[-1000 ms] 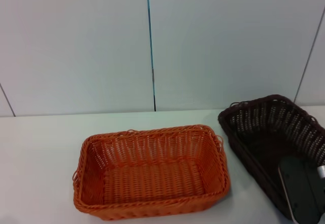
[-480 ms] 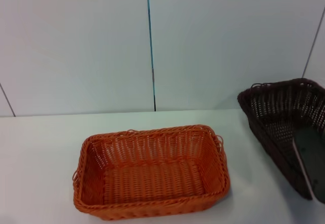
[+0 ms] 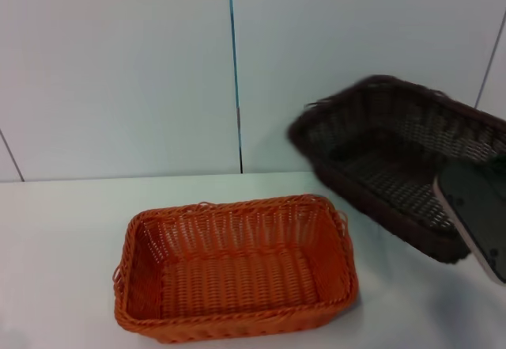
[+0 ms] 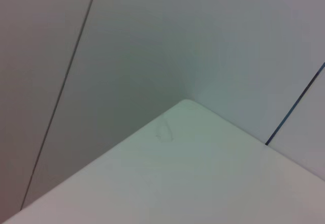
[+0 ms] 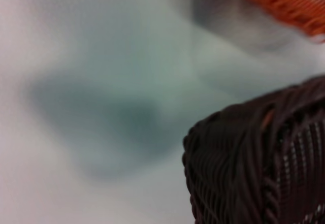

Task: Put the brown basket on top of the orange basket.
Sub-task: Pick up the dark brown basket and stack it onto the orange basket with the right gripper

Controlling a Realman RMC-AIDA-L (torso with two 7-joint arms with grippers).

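Head view: the orange basket (image 3: 235, 267) sits flat on the white table (image 3: 63, 238), a bit left of the middle, open side up with nothing in it. The brown basket (image 3: 395, 163) is up in the air to its right and farther back, clear of the table and tilted so its opening faces the camera, with its lower edge near the orange one's far right corner but not touching it. The right gripper (image 3: 477, 214) only shows as a dark slab at the right edge, overlapping the brown basket's near rim; it looks like it's carrying the basket, but I honestly can't tell how its jaws stand since the fingers are hidden. Left wrist view: just a bare corner of the table against the pale wall panels (image 4: 152, 41). The left gripper doesn't show up anywhere, so no clue about its jaws either. Right wrist view: the brown basket's braided corner fills one side up close, hanging above the table with its shadow below, and a sliver of the orange basket's rim pokes in at one corner.
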